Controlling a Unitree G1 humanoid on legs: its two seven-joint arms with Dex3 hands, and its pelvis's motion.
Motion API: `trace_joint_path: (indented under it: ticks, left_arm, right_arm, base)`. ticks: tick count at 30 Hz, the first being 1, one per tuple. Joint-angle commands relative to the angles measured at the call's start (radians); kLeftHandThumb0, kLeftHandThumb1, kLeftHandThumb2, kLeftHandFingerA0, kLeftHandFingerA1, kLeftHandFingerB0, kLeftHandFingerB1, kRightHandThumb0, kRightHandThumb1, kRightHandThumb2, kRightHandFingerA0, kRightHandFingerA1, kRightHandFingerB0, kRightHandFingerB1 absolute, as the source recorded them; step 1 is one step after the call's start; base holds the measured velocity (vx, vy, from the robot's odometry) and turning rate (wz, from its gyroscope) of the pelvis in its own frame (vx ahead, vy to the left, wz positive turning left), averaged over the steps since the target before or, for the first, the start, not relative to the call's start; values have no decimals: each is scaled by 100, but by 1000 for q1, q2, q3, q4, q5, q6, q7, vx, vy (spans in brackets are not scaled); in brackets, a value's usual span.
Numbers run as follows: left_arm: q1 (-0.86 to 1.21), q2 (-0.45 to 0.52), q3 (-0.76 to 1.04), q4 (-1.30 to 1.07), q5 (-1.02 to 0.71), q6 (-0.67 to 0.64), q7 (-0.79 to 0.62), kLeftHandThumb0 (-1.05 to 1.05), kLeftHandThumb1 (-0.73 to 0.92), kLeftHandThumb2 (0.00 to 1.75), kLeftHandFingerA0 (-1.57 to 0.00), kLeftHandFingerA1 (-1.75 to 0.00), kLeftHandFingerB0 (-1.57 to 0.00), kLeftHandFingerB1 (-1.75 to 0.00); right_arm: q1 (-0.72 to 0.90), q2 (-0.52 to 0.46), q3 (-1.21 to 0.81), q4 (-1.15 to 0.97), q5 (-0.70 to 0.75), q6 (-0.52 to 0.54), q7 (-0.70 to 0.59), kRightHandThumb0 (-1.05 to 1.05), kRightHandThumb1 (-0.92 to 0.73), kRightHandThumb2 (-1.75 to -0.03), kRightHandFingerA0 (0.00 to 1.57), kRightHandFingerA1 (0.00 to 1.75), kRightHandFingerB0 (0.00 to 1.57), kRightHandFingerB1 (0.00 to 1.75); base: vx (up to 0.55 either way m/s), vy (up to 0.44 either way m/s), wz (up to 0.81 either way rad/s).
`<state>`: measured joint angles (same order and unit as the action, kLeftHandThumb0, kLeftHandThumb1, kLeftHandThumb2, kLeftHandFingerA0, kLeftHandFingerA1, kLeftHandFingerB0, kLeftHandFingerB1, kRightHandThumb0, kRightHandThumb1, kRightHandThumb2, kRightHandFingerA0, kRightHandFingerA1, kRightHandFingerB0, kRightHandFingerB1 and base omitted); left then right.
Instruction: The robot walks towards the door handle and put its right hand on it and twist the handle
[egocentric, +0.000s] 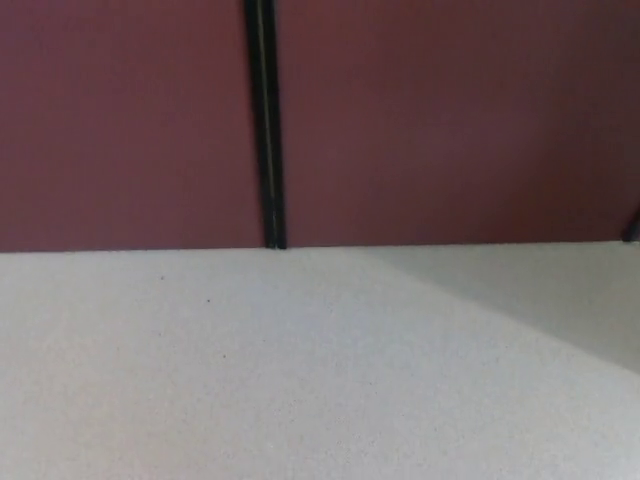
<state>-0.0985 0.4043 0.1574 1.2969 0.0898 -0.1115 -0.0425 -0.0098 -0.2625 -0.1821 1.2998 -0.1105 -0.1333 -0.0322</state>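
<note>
Maroon door panels (130, 120) split by 1 black vertical seam (266, 120) above pale speckled floor (250, 380); both robot hands out of sight.

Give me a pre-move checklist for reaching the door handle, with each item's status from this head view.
1. Door handle in view: not ok. No handle shows anywhere in the picture.
2. Right hand in view: not ok. No part of the robot shows.
3. Left hand in view: not ok, same reason.
4. Door faced: ok. Dark red door panels fill the upper half, split by a black vertical seam.
5. Floor ahead free of obstacles: ok. The pale floor shows nothing lying on it up to the door's base.
6. Which panel bears the handle: cannot tell from this view.
</note>
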Motion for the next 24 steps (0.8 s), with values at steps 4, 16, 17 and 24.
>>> trace_joint_path:
  ticks: [4,16,17,24]
  left_arm:
    - [44,3,10,21,-9,-28,-30,-30,61,58,-63,-48,-43,-38]
    - [105,9,6,25,-5,-51,-34,-30,61,58,-60,-47,-43,-38]
    - [105,9,6,25,-5,-51,-34,-30,61,58,-60,-47,-43,-38]
    - [125,16,-8,28,8,-61,-31,-30,62,59,-64,-49,-45,-39]
  right_arm:
    - [42,-2,0,17,12,-51,-10,-36,-55,-75,69,56,51,50]
    - [93,4,27,31,1,-59,-25,-37,-54,-75,69,56,50,49]
    - [93,4,27,31,2,-59,-25,-37,-54,-75,69,56,50,49]
    - [116,10,31,33,4,-74,-30,-35,-55,-74,68,55,50,49]
  base:
    - [0,0,0]
    - [0,0,0]
    - [0,0,0]
    - [0,0,0]
